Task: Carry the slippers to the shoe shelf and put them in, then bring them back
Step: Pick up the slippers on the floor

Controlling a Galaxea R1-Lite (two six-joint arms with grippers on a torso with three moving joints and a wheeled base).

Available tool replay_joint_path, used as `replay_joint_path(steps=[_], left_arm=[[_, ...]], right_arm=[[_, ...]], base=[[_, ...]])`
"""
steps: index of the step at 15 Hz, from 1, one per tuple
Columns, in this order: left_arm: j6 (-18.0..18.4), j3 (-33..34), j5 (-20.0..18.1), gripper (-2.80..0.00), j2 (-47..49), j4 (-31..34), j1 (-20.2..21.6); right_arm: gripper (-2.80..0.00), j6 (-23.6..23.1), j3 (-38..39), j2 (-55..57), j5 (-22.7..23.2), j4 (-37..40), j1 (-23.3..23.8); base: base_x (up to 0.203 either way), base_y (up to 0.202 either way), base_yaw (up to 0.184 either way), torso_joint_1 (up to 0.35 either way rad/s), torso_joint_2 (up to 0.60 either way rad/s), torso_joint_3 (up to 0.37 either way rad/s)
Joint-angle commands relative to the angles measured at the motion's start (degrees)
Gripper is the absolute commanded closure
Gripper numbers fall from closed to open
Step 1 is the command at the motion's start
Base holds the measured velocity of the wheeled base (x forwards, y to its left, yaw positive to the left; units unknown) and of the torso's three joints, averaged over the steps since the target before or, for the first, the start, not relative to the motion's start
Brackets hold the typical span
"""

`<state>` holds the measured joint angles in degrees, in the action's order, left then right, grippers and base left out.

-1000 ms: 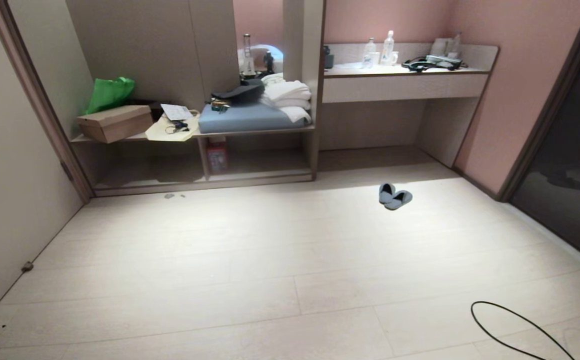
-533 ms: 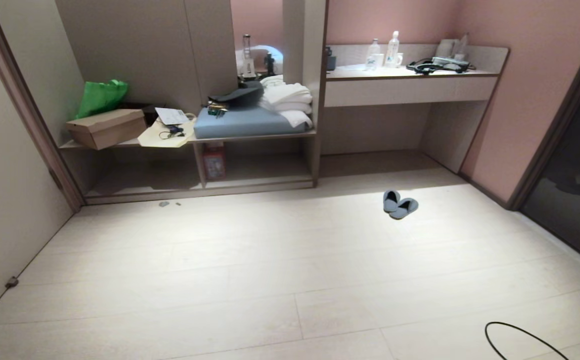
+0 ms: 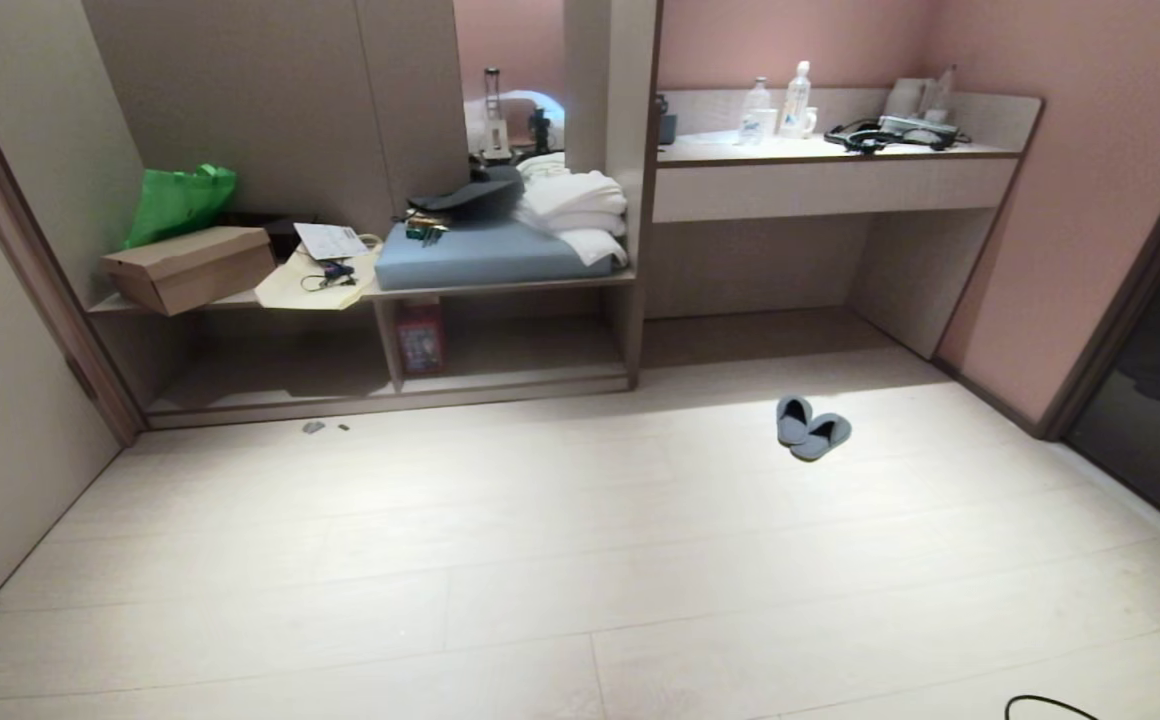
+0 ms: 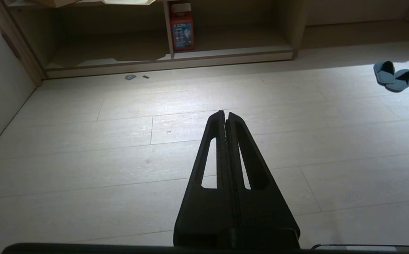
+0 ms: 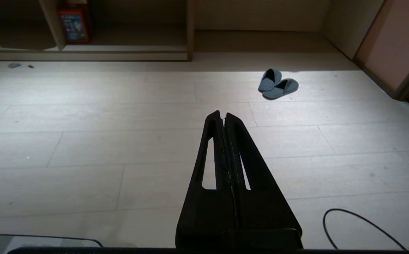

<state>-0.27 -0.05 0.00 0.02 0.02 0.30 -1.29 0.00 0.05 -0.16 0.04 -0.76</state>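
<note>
Floor (image 3: 580, 560) of pale planks fills most of the head view, running up to a taupe built-in bench unit (image 3: 630, 200) at the back left and a pale desk counter (image 3: 830, 185) against the pink wall at the back right. Under the bench's tabletop are two low cubbies; the shoe shelf (image 3: 530, 350) is the narrower one, on the right, with a red box (image 3: 420, 335) standing at its left edge. On the tabletop lie a cardboard shoebox (image 3: 190, 268), a green bag (image 3: 180, 200), a blue cushion (image 3: 475, 255) and folded white towels (image 3: 575, 205). Bottles (image 3: 795, 100) stand on the desk counter. The slippers (image 3: 813, 428) lie on the floor in front of the desk recess, touching each other, well apart from the shoe shelf and to its right. Neither arm shows in the head view. Each wrist view shows its own gripper above bare floor, far from the slippers: the left gripper (image 4: 225, 113) and the right gripper (image 5: 222, 115) both have their fingers pressed together on nothing. A black cable (image 5: 359, 225) loops on the floor near the right gripper.
</note>
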Motion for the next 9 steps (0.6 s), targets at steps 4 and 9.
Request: replay_joint_path(steps=[4, 9], left_arm=[[0.0, 0.0, 0.0, 0.00, 0.0, 0.0, 0.0], [0.0, 0.0, 0.0, 0.00, 0.2, 0.2, 0.0]], right_arm=[[0.00, 0.0, 0.0, 0.0, 0.0, 0.0, 0.0], [0.00, 0.1, 0.0, 0.0, 0.0, 0.0, 0.0]], base=[[0.197, 0.000, -0.002, 0.003, 0.00, 0.004], [0.194, 0.000, 0.001, 0.001, 0.00, 0.003]])
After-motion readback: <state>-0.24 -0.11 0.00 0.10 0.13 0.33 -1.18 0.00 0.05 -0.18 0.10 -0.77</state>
